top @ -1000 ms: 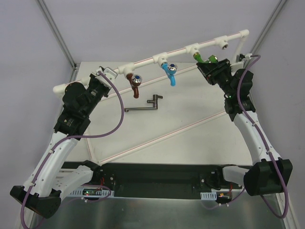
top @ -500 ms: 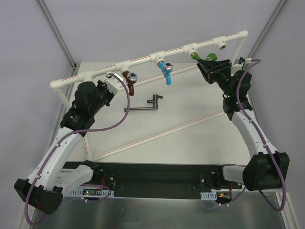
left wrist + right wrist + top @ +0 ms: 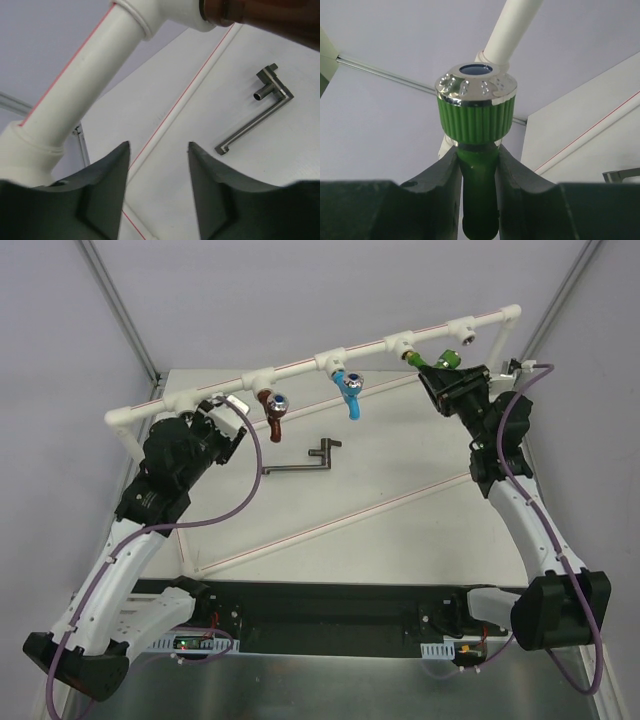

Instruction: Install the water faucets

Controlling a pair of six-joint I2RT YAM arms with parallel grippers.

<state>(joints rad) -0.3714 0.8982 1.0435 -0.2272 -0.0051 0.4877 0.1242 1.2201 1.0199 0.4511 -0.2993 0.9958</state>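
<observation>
The right tool grasps the green faucet at the far right corner of the table; the left tool is released beside the pipe.

Illumination is even and diffuse in all views. The white desk reads bright, and shadows on it are faint and soft-edged. In the right wrist view, specular highlights sit on the silver cap of the green faucet. In the left wrist view, the brown faucet at the top edge is blurred, and the left tool renders dark with little detail.
</observation>
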